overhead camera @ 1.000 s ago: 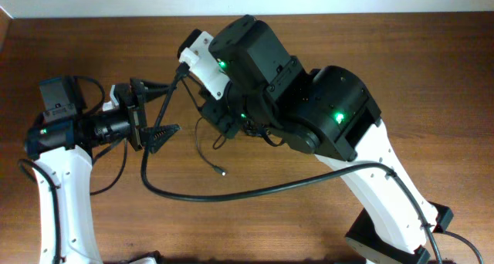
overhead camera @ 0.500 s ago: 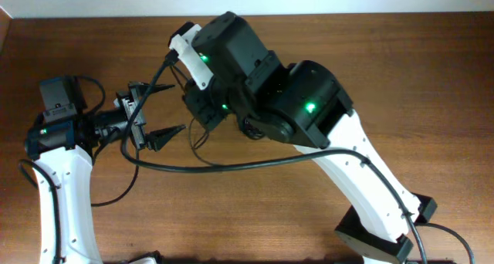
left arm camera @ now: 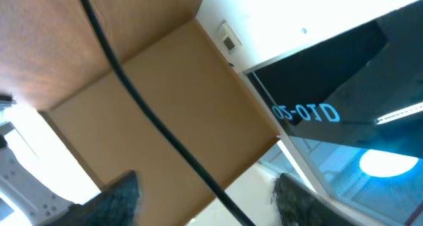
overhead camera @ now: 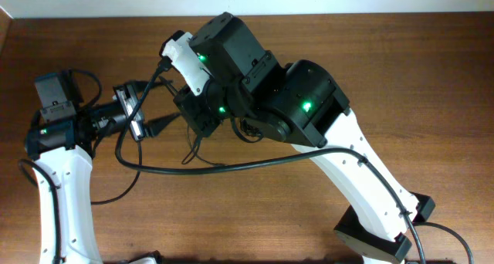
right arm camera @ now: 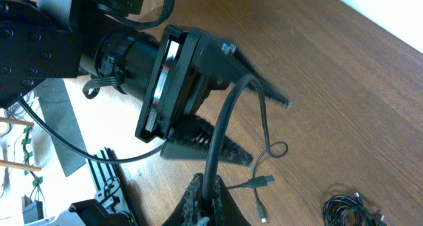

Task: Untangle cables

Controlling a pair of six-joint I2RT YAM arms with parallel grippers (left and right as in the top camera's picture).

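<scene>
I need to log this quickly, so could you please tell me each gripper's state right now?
Left gripper: open, gripping nothing.
Right gripper: shut on a thin black cord.

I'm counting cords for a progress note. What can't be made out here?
- Cable bundle: right wrist view, cut by the bottom edge, strands too small to count.
- Right gripper: overhead, hidden under its own arm.
- Black cable: left wrist view, both ends cut off, so unclear which it is.

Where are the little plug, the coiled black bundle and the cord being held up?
plug (right arm camera: 265,180): right wrist view, plug body.
coiled bundle (right arm camera: 353,211): right wrist view, coil's middle.
held cord (right arm camera: 217,127): right wrist view, rising stretch.
</scene>
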